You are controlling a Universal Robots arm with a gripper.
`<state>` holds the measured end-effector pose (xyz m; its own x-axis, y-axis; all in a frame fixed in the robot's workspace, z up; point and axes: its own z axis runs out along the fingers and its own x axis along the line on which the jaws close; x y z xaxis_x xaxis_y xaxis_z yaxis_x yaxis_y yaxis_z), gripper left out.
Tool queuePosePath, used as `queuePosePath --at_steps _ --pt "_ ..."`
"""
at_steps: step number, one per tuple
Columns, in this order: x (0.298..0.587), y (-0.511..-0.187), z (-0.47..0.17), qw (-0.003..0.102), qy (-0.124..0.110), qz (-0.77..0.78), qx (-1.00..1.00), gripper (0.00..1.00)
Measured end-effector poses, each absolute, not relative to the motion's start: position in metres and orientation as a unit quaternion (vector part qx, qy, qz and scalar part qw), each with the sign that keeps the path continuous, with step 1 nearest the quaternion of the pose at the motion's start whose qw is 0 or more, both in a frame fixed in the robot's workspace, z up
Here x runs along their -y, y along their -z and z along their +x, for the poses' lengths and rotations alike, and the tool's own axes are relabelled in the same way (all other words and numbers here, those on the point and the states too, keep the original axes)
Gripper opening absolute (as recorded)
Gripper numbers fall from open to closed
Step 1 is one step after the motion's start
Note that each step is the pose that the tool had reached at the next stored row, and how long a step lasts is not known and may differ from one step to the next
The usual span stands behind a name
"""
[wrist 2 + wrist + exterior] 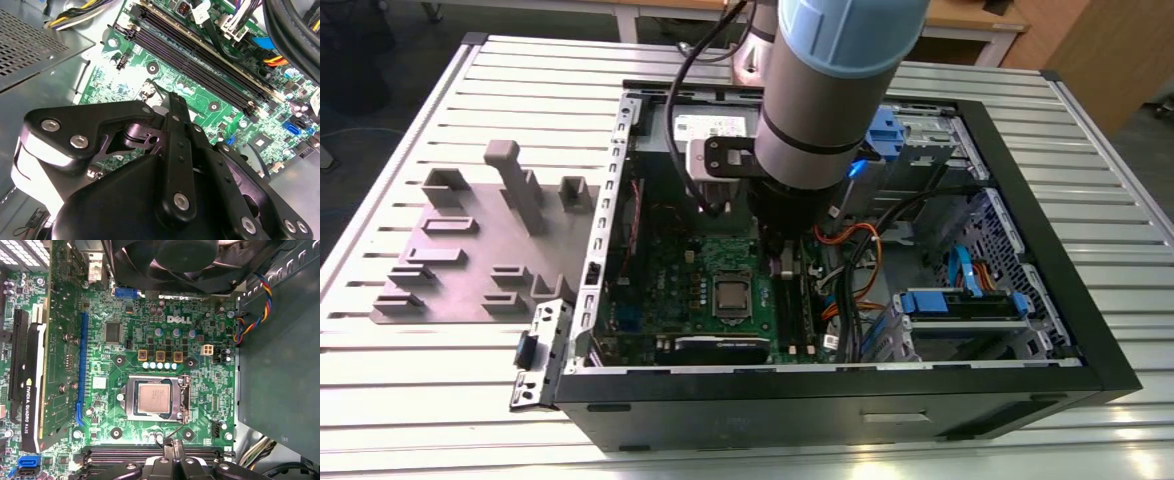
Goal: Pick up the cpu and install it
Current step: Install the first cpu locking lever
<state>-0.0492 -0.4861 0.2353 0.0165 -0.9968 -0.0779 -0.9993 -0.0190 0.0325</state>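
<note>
- The cpu [154,399] lies flat inside the silver socket frame [131,401] on the green motherboard [200,375], seen in the first wrist view; the frame is open around it.
- In the exterior view, the cpu [730,294] sits mid-board inside the open computer case [1067,330], which rests on the slatted counter [427,400].
- The hand [171,444] hovers above the memory slots [150,455], near the socket but apart from the cpu.
- The hand is closed, with nothing in it.
- Grey holder blocks [480,250] stand on the counter at the exterior view's left.
</note>
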Motion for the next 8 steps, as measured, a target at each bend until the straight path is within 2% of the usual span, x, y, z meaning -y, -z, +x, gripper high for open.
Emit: queuePosePath --at_steps 8 --pt "0.4927 -0.2307 -0.0492 0.016 -0.039 -0.713 -0.7 0.11"
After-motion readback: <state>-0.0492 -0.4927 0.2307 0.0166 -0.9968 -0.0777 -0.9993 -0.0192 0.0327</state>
